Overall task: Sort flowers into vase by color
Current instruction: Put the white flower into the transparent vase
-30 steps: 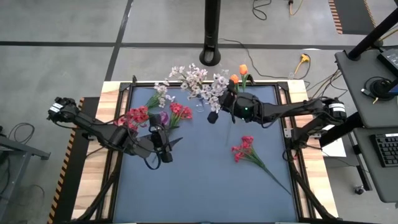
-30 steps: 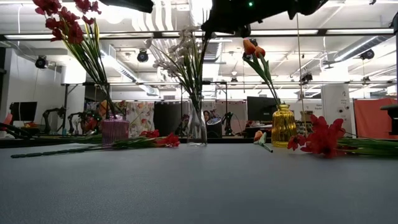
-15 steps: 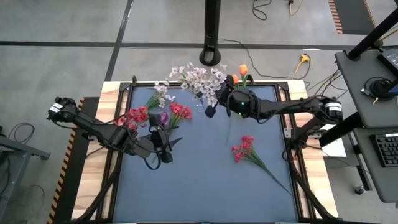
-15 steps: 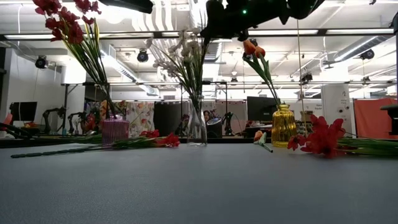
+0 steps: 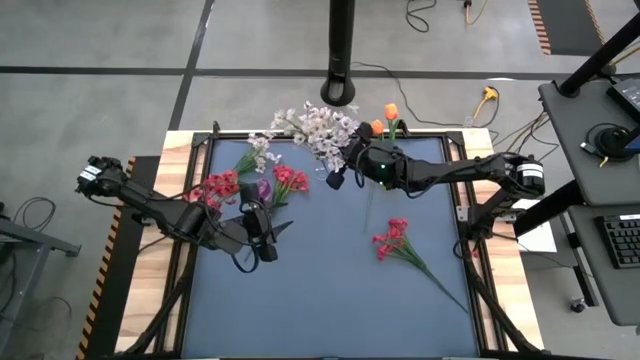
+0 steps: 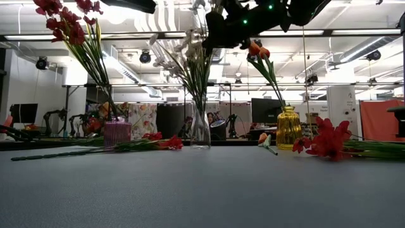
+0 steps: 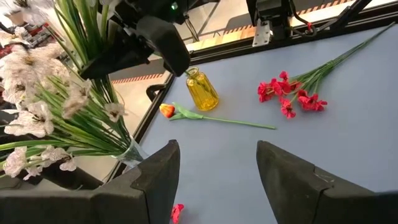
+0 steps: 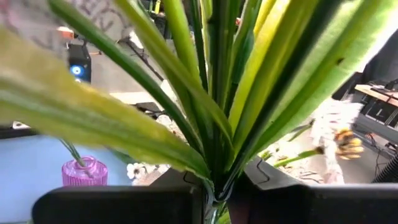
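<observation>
right gripper (image 5: 340, 180) clamped on white spray's stems (image 8: 211, 124), has shifted left over clear vase (image 6: 200, 130); insertion looks close. left gripper (image 7: 217, 168) half-open, empty, idle by purple vase (image 5: 263, 188). red spray (image 5: 392, 238), orange tulip (image 7: 169, 111) unsorted on mat.

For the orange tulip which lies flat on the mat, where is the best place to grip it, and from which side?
Grip the orange tulip at mid-stem, coming straight down from above. The thin stem lies flat with bare mat on both sides, well clear of the yellow vase.

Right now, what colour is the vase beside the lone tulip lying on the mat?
Yellow glass vase, next to the orange tulip; clearest in the left wrist view.
</observation>
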Robot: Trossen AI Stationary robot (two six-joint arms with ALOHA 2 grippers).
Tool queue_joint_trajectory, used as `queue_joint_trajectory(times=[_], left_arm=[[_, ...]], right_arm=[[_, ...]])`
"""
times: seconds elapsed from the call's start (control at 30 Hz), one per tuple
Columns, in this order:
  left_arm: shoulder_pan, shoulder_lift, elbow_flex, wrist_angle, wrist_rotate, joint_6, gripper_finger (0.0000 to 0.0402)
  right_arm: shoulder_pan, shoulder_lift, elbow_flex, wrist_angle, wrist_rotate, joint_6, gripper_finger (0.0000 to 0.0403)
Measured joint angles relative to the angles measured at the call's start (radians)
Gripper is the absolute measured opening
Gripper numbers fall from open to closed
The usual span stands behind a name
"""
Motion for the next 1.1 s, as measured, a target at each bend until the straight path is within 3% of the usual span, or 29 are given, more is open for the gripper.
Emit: queue_joint_trajectory(times=[1.1], left_arm=[[0.000,0.001,0.000,-0.001,0.000,0.000,0.0196]], right_arm=[[-0.006,0.074,0.000,0.032,0.001,-0.016,0.0027]])
